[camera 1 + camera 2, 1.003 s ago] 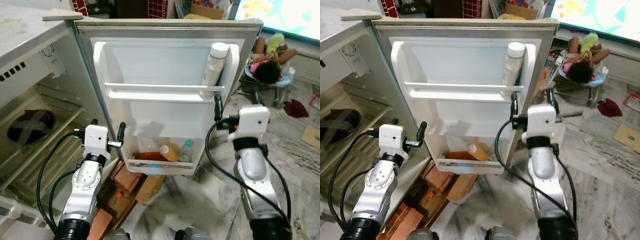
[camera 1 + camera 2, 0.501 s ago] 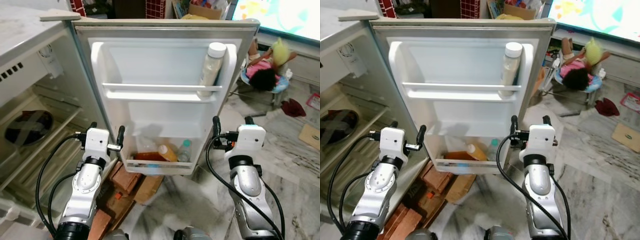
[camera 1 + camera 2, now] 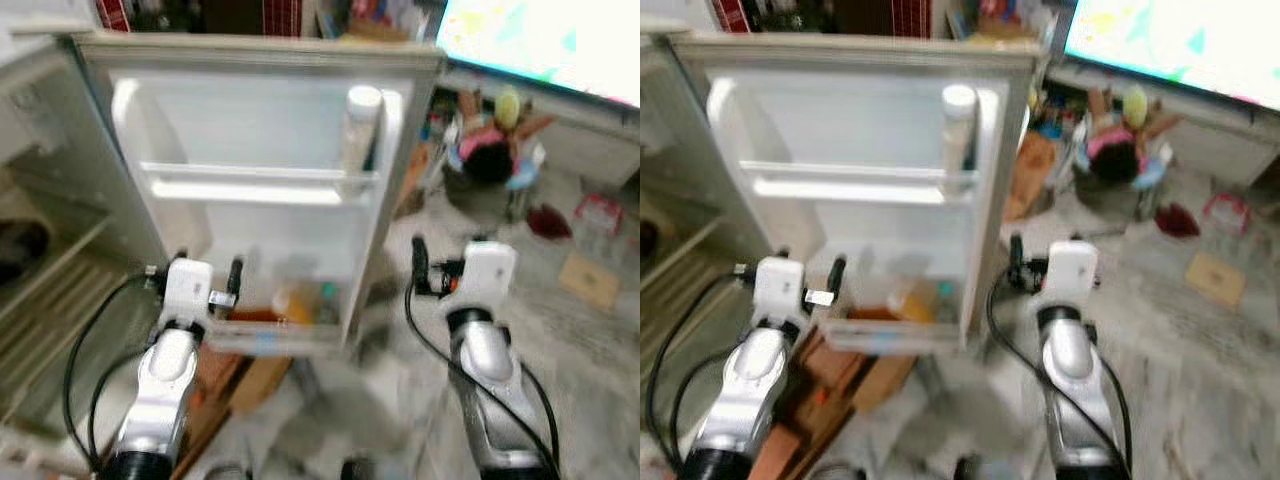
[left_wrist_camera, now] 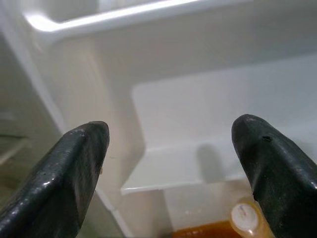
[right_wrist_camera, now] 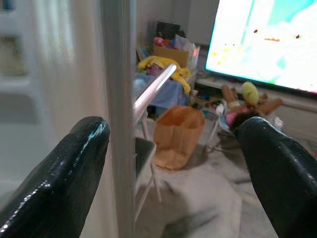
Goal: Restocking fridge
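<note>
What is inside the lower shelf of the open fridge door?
The lower door shelf holds an orange bottle with a whitish cap beside a small clear bottle. The shelf rail hides their lower parts; blur obscures anything else.

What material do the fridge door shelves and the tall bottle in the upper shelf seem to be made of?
The door shelves look like white moulded plastic, smooth and slightly glossy, with rounded one-piece edges. The tall bottle seems clear plastic or glass with a white cap; pale contents show through, but blur leaves the choice open.
</note>
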`<state>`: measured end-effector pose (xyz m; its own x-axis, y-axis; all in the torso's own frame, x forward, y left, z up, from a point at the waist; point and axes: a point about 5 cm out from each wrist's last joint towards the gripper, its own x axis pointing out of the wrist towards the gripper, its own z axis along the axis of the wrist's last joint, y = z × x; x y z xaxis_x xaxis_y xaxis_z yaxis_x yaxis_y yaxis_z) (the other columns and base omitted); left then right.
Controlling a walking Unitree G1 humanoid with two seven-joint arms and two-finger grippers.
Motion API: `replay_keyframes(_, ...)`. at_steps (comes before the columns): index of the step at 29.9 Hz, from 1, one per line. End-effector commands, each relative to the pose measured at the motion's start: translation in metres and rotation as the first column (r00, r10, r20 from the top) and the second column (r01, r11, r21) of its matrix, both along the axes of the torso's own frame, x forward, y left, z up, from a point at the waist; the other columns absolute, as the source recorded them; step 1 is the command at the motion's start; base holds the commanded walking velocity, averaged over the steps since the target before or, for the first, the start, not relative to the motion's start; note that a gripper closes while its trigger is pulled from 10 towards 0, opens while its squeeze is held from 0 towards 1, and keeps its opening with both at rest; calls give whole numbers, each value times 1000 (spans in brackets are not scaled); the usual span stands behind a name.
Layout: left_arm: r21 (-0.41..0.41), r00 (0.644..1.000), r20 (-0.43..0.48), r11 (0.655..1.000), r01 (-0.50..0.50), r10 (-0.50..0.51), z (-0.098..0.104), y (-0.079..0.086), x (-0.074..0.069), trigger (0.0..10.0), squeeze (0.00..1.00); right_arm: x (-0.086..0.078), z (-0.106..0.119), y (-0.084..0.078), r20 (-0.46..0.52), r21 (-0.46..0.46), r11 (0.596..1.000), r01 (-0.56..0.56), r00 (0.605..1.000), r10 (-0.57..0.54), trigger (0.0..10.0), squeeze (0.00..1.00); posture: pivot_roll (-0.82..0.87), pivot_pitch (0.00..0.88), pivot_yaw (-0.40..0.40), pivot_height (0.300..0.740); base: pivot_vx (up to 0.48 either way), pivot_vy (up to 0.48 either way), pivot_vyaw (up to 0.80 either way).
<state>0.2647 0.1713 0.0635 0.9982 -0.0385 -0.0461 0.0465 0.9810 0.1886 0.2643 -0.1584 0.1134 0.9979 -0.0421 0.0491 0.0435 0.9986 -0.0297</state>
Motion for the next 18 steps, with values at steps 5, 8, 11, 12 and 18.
replay_keyframes(5, 4, 1000, 5, 1000, 18, -18, 2, -8, 2, 10000, 0, 1, 2, -5, -3, -51, 999, -19, 1000, 19, 10000, 0, -4, 0, -7, 740, 0, -469, 640)
replay_keyframes(8, 3, 1000, 9, 1000, 24, -24, 2, -9, 2, 10000, 0, 2, 1, -4, -4, -40, 999, -19, 1000, 19, 10000, 0, -5, 0, -6, 740, 0, -477, 800)
replay_keyframes(11, 4, 1000, 10, 1000, 27, -27, 2, -10, 2, 10000, 0, 3, 3, -4, -1, -39, 999, -24, 1000, 24, 10000, 0, -5, 0, -5, 740, 0, -477, 800)
replay_keyframes(12, 4, 1000, 10, 1000, 27, -27, 2, -10, 2, 10000, 0, 4, 3, -3, 1, -37, 999, -25, 1000, 25, 10000, 0, -5, 0, -5, 740, 0, -472, 800)
replay_keyframes(18, 10, 999, 8, 999, 33, -33, 3, -10, 3, 10000, 0, 7, 17, 4, 74, -98, 992, -80, 993, 87, 10000, 0, -5, 0, -2, 740, 0, -443, 800)
